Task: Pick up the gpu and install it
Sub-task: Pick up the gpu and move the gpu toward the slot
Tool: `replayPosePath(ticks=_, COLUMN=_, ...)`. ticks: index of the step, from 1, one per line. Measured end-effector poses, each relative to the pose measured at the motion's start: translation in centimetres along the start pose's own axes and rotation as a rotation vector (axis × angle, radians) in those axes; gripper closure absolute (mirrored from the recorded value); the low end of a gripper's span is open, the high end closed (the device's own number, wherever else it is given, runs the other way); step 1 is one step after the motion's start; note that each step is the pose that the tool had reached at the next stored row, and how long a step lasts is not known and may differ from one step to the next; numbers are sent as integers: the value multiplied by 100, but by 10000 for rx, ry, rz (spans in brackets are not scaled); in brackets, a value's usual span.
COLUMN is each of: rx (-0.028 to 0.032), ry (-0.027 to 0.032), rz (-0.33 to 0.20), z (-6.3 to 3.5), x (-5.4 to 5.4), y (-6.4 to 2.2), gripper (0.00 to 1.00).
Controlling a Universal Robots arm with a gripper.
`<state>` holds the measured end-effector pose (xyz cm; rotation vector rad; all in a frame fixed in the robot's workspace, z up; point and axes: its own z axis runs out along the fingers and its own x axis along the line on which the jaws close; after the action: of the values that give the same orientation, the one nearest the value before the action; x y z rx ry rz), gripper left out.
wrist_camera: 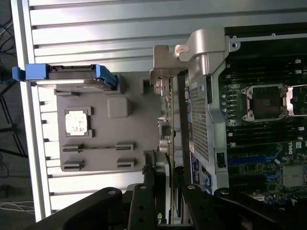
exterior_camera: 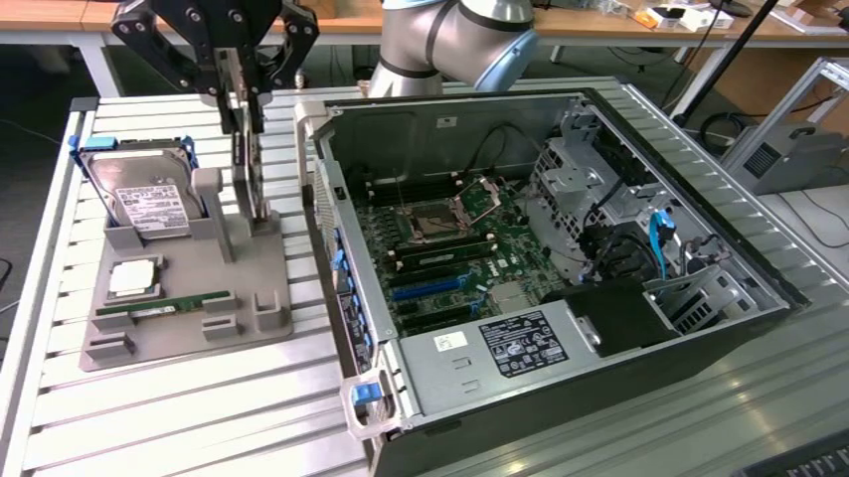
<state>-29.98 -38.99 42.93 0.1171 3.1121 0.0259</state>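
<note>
GPU (exterior_camera: 247, 149) hangs on edge, thin and dark, straight up and down at about one o'clock of the grey holder (exterior_camera: 186, 333) as the exterior view frames it. The gripper (exterior_camera: 245, 99) comes down on it from twelve o'clock, its black fingers (exterior_camera: 272, 60) pressed to either face of the card's upper part, so the jaws are drawn in narrow and holding the card between them. The card's lower edge hangs well clear of the holder's surface.

From the wrist camera the GPU (wrist_camera: 169, 110) shows edge-on, with its silvery bracket (wrist_camera: 162, 64) at the end farthest from the gripper (wrist_camera: 165, 177). It runs just beside the perforated side wall (wrist_camera: 199, 115) of the open computer case (exterior_camera: 743, 248), close to it but apart.

On the holder, in the exterior view, a hard drive (exterior_camera: 146, 199) in blue rails leans at eleven o'clock, a square processor chip (exterior_camera: 135, 278) lies at nine o'clock, and a narrow green memory stick (exterior_camera: 166, 305) lies flat at seven o'clock. The case lies on its side at three o'clock of the holder, with its motherboard (exterior_camera: 451, 248) exposed. Holder and case both rest on a slatted metal table (exterior_camera: 173, 417).
</note>
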Motion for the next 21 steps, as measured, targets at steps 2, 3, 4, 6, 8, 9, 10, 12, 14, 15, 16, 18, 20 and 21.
replayPosePath(ticks=2, rx=2, ry=0, rz=0, z=0, x=-6, y=-8, gripper=73)
replayPosePath(ticks=3, rx=3, ry=0, rz=0, z=0, x=-9, y=-12, gripper=73)
replayPosePath(ticks=4, rx=4, ry=0, rz=0, z=0, x=-12, y=-15, gripper=73)
replayPosePath(ticks=6, rx=9, ry=-1, rz=0, z=0, x=-20, y=-26, gripper=73)
replayPosePath(ticks=8, rx=14, ry=-1, rz=0, z=0, x=-30, y=-37, gripper=73)
replayPosePath(ticks=9, rx=17, ry=-1, rz=0, z=0, x=-32, y=-39, gripper=73)
replayPosePath(ticks=10, rx=20, ry=-1, rz=0, z=0, x=-34, y=-41, gripper=73)
replayPosePath(ticks=12, rx=26, ry=-1, rz=0, z=0, x=-39, y=-45, gripper=73)
replayPosePath(ticks=14, rx=32, ry=-1, rz=0, z=0, x=-44, y=-49, gripper=73)
replayPosePath(ticks=15, rx=37, ry=-3, rz=-1, z=2, x=-48, y=-52, gripper=73)
replayPosePath(ticks=16, rx=43, ry=-3, rz=-2, z=2, x=-52, y=-55, gripper=73)
replayPosePath(ticks=18, rx=55, ry=-4, rz=-1, z=3, x=-57, y=-62, gripper=73)
replayPosePath(ticks=20, rx=71, ry=-7, rz=-2, z=4, x=-67, y=-67, gripper=73)
replayPosePath(ticks=21, rx=75, ry=-7, rz=-2, z=5, x=-72, y=-67, gripper=73)
